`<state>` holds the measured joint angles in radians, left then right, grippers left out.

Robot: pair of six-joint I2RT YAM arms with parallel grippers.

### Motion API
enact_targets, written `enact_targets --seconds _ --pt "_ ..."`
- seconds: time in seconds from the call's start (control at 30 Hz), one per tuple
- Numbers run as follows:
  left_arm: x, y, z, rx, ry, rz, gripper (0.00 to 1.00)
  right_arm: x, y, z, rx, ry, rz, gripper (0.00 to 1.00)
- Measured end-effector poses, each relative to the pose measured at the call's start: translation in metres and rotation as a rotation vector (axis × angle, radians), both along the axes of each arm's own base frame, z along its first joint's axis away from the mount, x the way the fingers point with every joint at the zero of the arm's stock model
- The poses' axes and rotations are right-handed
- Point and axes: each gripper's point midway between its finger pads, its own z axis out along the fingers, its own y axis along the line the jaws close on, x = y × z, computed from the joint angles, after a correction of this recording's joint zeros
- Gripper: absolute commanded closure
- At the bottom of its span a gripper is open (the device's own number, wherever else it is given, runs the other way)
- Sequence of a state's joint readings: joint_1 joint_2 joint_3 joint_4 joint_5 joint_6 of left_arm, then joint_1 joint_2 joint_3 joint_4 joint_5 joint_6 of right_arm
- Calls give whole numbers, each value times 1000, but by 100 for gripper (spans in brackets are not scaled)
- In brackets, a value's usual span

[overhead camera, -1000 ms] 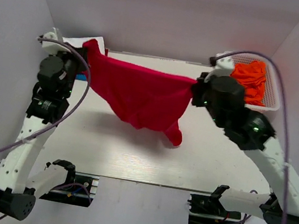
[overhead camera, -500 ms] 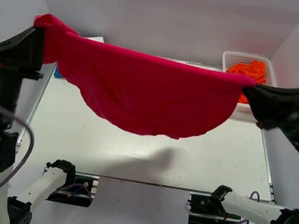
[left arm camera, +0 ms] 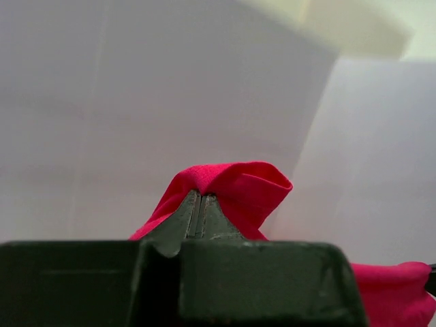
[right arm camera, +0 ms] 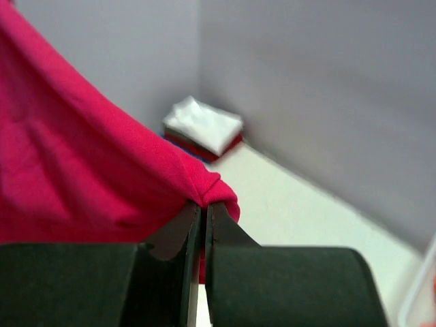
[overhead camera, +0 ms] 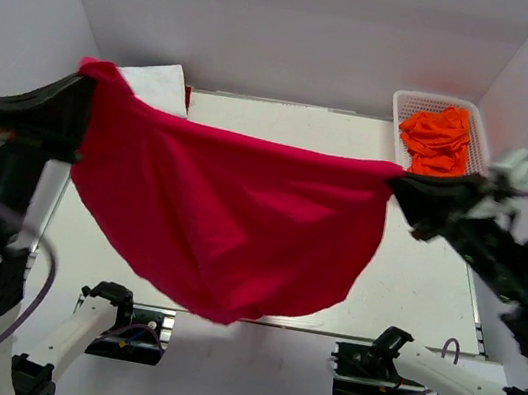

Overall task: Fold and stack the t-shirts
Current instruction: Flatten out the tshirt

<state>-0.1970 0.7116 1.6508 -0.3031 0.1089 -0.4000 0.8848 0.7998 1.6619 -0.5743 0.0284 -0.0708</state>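
Note:
The crimson-red t-shirt (overhead camera: 225, 216) hangs spread in the air above the table between both arms, sagging low in the middle toward the near edge. My left gripper (overhead camera: 88, 87) is shut on its left corner, seen in the left wrist view (left arm camera: 199, 197) with cloth (left arm camera: 238, 187) folded over the tips. My right gripper (overhead camera: 395, 184) is shut on its right corner, seen in the right wrist view (right arm camera: 204, 203) with cloth (right arm camera: 82, 170) trailing left. A folded stack, white shirt (overhead camera: 156, 86) on top, lies at the back left; it also shows in the right wrist view (right arm camera: 204, 126).
A white basket (overhead camera: 481, 143) at the back right holds crumpled orange shirts (overhead camera: 438, 140). White enclosure walls stand on the left, right and back. The two arm bases (overhead camera: 122, 321) sit at the near edge.
Both arms have raised the stretched red shirt. The shirt now hangs fuller. The white folded stack has come into view behind it.

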Motion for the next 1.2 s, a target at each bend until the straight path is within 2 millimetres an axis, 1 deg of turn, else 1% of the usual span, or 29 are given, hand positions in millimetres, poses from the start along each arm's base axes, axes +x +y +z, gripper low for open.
enact_targets --seconds 0.03,0.1,0.17,0.2,0.23,0.27,0.3,0.33,0.37,0.43,0.47,0.5,0.53,0.57,0.6,0.63,0.67,0.73,0.77,0.8,0.83,0.87,0.9,0.93,1.0,1.03,1.1,1.17,1.2 --pt "16 -1 -14 -3 50 4 100 12 5 -17 -17 42 -35 100" --pt "60 -5 -57 -10 182 24 100 42 15 -56 -50 131 -133 100" --pt "113 -8 -114 -8 354 60 100 73 21 -107 -109 225 -258 100" --pt "139 -8 -143 -6 439 84 100 92 23 -138 -150 274 -342 100" --pt "162 -9 -171 0 518 108 100 100 24 -152 -174 293 -379 100" --pt "187 -9 -203 8 598 136 100 117 28 -178 -223 323 -440 100" --pt "207 -10 -232 20 670 160 100 130 30 -198 -257 342 -496 100" --pt "231 -11 -268 36 755 186 100 144 34 -219 -296 362 -540 100" --pt "250 -11 -300 55 832 206 100 158 36 -241 -340 385 -582 100" --pt "279 -10 -353 91 950 250 100 187 39 -285 -428 447 -641 100" --pt "295 -10 -377 109 997 274 99 204 40 -302 -449 475 -662 100" --pt "310 -9 -399 131 1044 297 93 220 40 -320 -471 509 -681 100" --pt "326 -9 -419 158 1087 318 59 234 38 -336 -494 546 -694 100" --pt "343 -9 -439 192 1126 337 44 254 38 -349 -506 580 -709 99" --pt "360 -10 -452 213 1148 349 15 271 39 -358 -508 601 -718 91" --pt "379 -12 -465 232 1169 360 0 290 39 -366 -517 628 -728 86" --pt "395 -14 -475 241 1184 365 0 311 44 -369 -508 640 -728 60" --pt "426 -20 -490 253 1205 367 0 356 52 -373 -486 657 -727 39" --pt "439 -22 -494 259 1208 367 0 378 56 -371 -474 659 -727 25" --pt "448 -24 -497 264 1213 367 0 396 59 -368 -458 663 -730 23" --pt "452 -25 -498 270 1224 364 0 412 61 -364 -438 664 -732 17" --pt "452 -25 -498 276 1237 361 0 421 61 -359 -420 665 -733 10" --pt "451 -26 -497 280 1246 356 0 426 59 -356 -406 672 -737 10" --pt "448 -27 -494 282 1254 344 0 424 56 -356 -405 688 -736 10" --pt "437 -29 -488 288 1268 318 0 414 50 -355 -400 722 -728 10" --pt "428 -31 -486 287 1274 300 0 403 47 -356 -395 747 -722 10" --pt "403 -37 -482 289 1304 251 0 374 39 -365 -395 805 -711 10" --pt "370 -44 -484 274 1341 183 0 338 30 -378 -402 887 -696 16" --pt "359 -46 -486 270 1356 162 0 320 26 -387 -405 931 -688 17"
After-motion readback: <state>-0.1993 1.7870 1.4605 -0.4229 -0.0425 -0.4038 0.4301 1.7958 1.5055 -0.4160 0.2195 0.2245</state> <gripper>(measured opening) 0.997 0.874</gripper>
